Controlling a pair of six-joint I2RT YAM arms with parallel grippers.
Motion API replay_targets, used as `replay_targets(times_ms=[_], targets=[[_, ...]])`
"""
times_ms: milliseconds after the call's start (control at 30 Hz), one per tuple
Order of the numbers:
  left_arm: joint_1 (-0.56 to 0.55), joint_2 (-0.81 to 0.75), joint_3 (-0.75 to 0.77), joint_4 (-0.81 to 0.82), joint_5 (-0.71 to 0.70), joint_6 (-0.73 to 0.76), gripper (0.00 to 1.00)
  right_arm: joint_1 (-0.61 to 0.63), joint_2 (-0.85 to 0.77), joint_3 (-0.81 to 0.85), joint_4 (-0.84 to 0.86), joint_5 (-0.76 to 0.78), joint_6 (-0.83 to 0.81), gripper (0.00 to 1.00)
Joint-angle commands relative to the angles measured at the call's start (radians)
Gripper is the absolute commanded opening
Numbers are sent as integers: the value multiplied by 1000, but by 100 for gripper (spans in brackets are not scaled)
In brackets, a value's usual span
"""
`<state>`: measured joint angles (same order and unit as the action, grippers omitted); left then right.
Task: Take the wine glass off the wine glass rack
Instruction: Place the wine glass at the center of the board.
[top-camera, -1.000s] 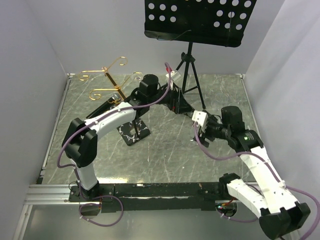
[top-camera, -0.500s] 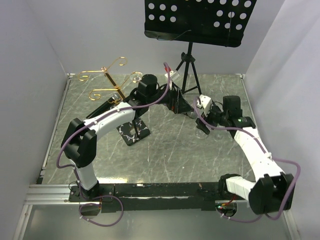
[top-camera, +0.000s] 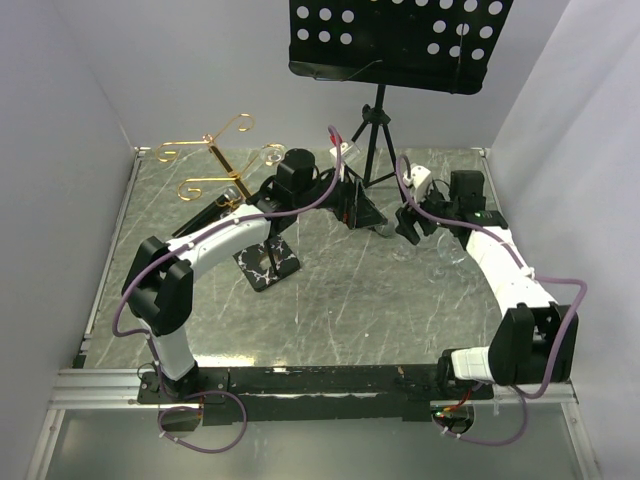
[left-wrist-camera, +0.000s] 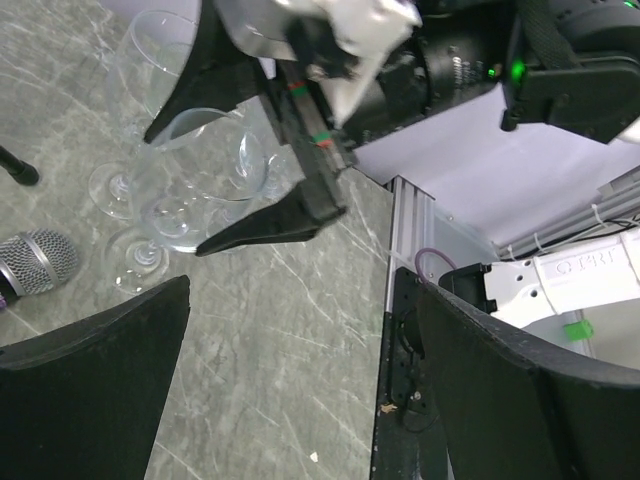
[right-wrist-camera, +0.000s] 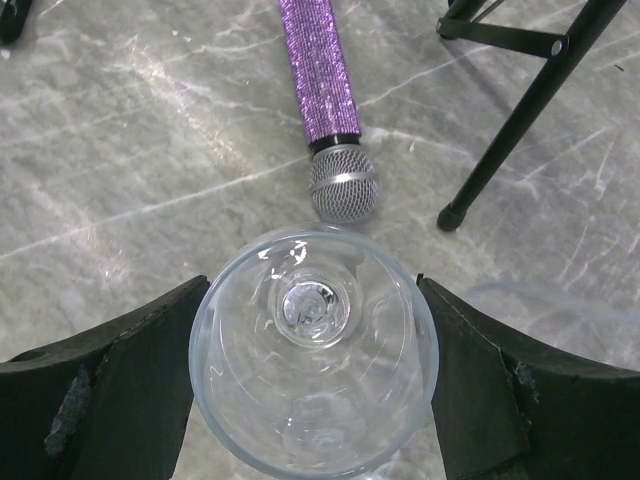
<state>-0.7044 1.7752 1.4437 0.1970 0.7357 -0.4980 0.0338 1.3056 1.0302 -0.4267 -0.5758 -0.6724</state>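
The gold wine glass rack (top-camera: 222, 160) stands at the back left on its black veined base (top-camera: 267, 265). My right gripper (top-camera: 408, 222) is near the tripod's feet, its jaws closed on the bowl of a clear wine glass (right-wrist-camera: 300, 400), which I see from above the rim. The left wrist view shows the same glass (left-wrist-camera: 205, 165) upright between the right gripper's black fingers (left-wrist-camera: 270, 225), foot at the table. My left gripper (top-camera: 365, 212) is open and empty, just left of the right one, its jaws (left-wrist-camera: 300, 400) wide apart over bare table.
Two more clear glasses stand to the right of the held one. A purple glitter microphone (right-wrist-camera: 322, 90) lies on the table beyond the glass. The black music stand's tripod (top-camera: 375, 150) rises at the back, with one leg (right-wrist-camera: 520, 110) close to the right.
My right arm has swung away from the table's middle towards the back, bringing its gripper up beside the tripod and the left gripper. The left arm has barely moved.
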Motion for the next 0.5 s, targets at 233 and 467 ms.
replay_targets(times_ms=[233,467], targets=[[9,-54,12,-11,-21,45,99,-6,90,105,60,-45,42,47],[16,-56,15,-14,-19,53,99,-6,101,110,46,-39,66,64]])
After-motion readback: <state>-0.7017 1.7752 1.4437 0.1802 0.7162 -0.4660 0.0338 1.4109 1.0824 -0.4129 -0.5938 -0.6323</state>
